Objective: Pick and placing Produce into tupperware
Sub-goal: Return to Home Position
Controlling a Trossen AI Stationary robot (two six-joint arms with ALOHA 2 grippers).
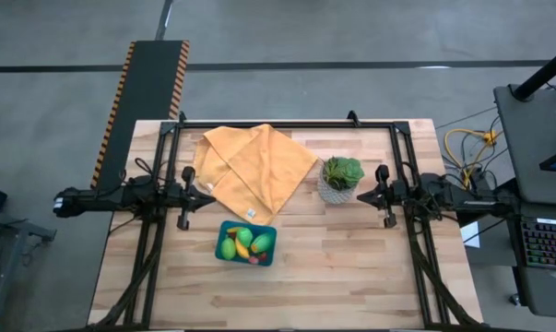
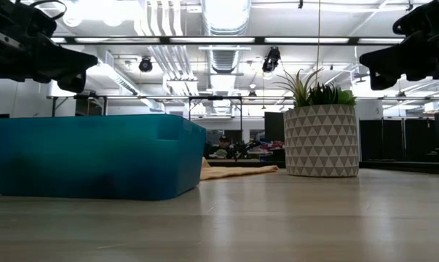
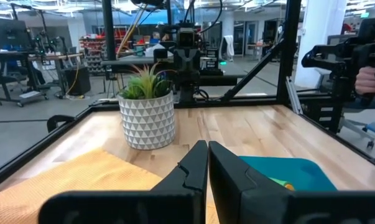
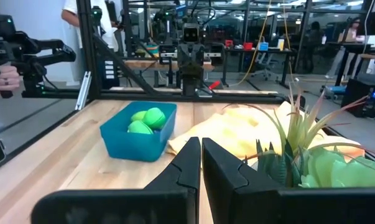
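The teal tupperware (image 1: 247,243) sits on the table near the middle front, and it also shows in the low view (image 2: 95,156) and the right wrist view (image 4: 139,132). Produce lies inside it: green rounded pieces (image 1: 228,247), a yellow banana (image 1: 243,237) and small red and pink bits (image 1: 255,259). My left gripper (image 1: 187,197) hangs shut above the table's left side, beside the orange cloth, and its fingers show in its wrist view (image 3: 207,163). My right gripper (image 1: 383,195) hangs shut at the right, next to the plant, as its wrist view (image 4: 200,158) shows. Both touch nothing.
An orange-yellow cloth (image 1: 253,168) lies folded at the table's far middle. A leafy plant in a patterned grey pot (image 1: 339,179) stands right of it. A black frame (image 1: 287,124) rims the table. A person's hand (image 4: 5,78) shows beyond the table.
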